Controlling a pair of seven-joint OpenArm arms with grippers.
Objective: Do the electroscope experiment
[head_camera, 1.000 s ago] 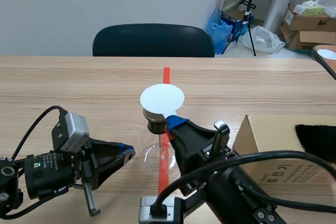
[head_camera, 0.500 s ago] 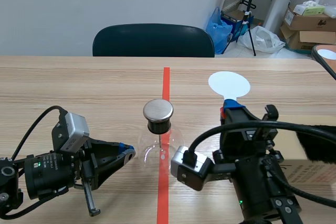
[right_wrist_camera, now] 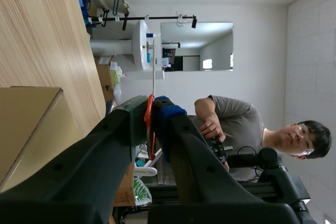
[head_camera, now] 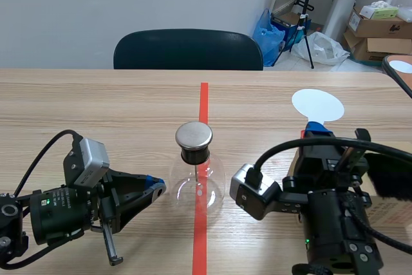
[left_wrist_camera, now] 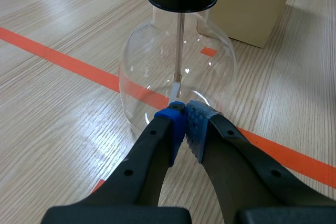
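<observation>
The electroscope (head_camera: 196, 181) stands mid-desk (head_camera: 96, 107). The left tool (head_camera: 157, 187), tips together and empty, sits at its 9 o'clock. The right tool (head_camera: 317, 128) clamps the white disc (head_camera: 317, 104) at 2 o'clock, seemingly clear of the cap (head_camera: 194, 134); no contact remains.

Left arm (head_camera: 58, 214), scene view seven o'clock: matt black, barrel-shaped wrist with a small green light (head_camera: 44, 201). Left camera box (head_camera: 88, 161), grey-silver with rounded corners, sits at its twelve o'clock. One thin black cable (head_camera: 38, 156) loops from it.

Left gripper (left_wrist_camera: 185, 119): two thick black fingers, round screw recesses (left_wrist_camera: 152, 131) along each, blue dotted pads (left_wrist_camera: 198, 124) at the tips.

Right arm (head_camera: 338, 223), scene view five o'clock: black, blocky housing. Right camera box (head_camera: 252, 196), grey-silver, sits at its nine o'clock. Thick black cables (head_camera: 277, 152) arch over it.

Right gripper (right_wrist_camera: 154, 109): thick black fingers, round finger holes (right_wrist_camera: 206, 169), blue tip pad (right_wrist_camera: 169, 112).
</observation>
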